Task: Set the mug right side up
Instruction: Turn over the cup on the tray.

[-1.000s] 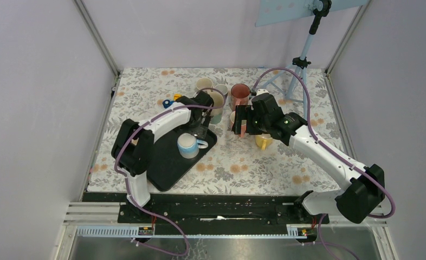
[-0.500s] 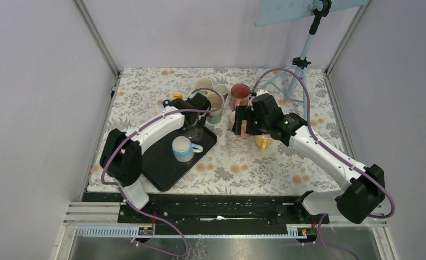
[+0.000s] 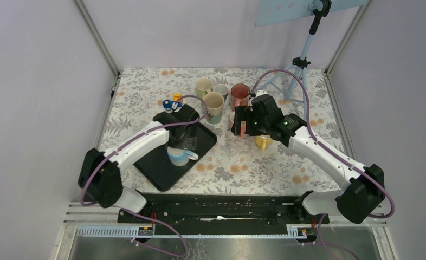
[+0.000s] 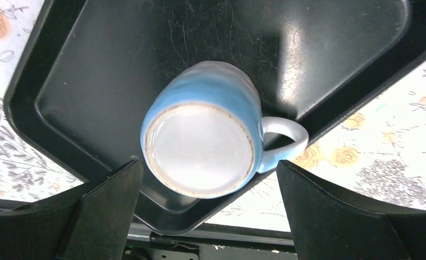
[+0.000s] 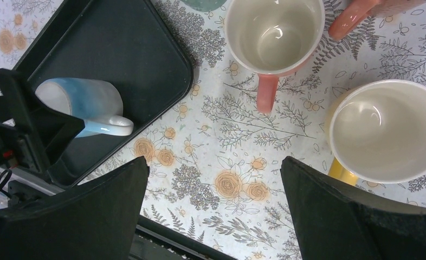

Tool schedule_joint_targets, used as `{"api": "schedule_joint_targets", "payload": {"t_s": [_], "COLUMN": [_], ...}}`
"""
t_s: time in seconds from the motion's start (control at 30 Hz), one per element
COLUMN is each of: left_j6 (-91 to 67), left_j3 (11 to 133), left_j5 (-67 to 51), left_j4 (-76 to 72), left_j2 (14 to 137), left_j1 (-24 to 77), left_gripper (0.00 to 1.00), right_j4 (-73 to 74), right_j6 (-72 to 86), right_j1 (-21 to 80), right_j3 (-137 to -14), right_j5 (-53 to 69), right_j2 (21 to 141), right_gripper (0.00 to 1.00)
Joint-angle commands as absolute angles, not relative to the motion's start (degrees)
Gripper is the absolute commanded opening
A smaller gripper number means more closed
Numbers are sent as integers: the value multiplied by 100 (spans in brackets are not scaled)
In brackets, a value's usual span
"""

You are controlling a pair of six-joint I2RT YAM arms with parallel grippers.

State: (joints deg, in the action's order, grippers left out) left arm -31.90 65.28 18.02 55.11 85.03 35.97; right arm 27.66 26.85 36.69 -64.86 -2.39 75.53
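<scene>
A blue mug with a white handle stands upside down on the black tray, its white base facing up. My left gripper hangs right above it, open, one finger on each side of the mug and neither touching. From above, the left gripper covers part of the mug. The right gripper is open and empty over the flowered cloth, well right of the tray. It also sees the mug.
Upright mugs cluster behind and to the right: a pink one, a yellow one, a beige one and a red one. A small blue toy lies behind the tray. A tripod stands at the back right.
My left arm has swung back toward the near side, carrying its open gripper from the tray's far corner to above the mug. The mug sits slightly nearer on the tray. The right arm has not moved.
</scene>
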Motion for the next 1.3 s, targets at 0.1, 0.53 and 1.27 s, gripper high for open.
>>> {"api": "schedule_joint_targets", "payload": {"t_s": [0.1, 0.53, 1.27], "left_j6": [-4136, -6210, -6942], "left_j3": [5954, 5206, 4813], "left_j5": [1528, 892, 1836], "left_j4": [5313, 4868, 3821], "left_j2": [7556, 6597, 7282], "left_j1": [3615, 3723, 3394], "left_gripper": [99, 99, 99], "right_j4": [2577, 2435, 2442], "right_j6": [2647, 2679, 2709], "right_j1": [3683, 3686, 3684], "right_j3": [-6488, -6366, -6263], "right_j5": [-82, -48, -147], "right_j2": [7497, 7445, 7252], "right_gripper": [100, 100, 100]}}
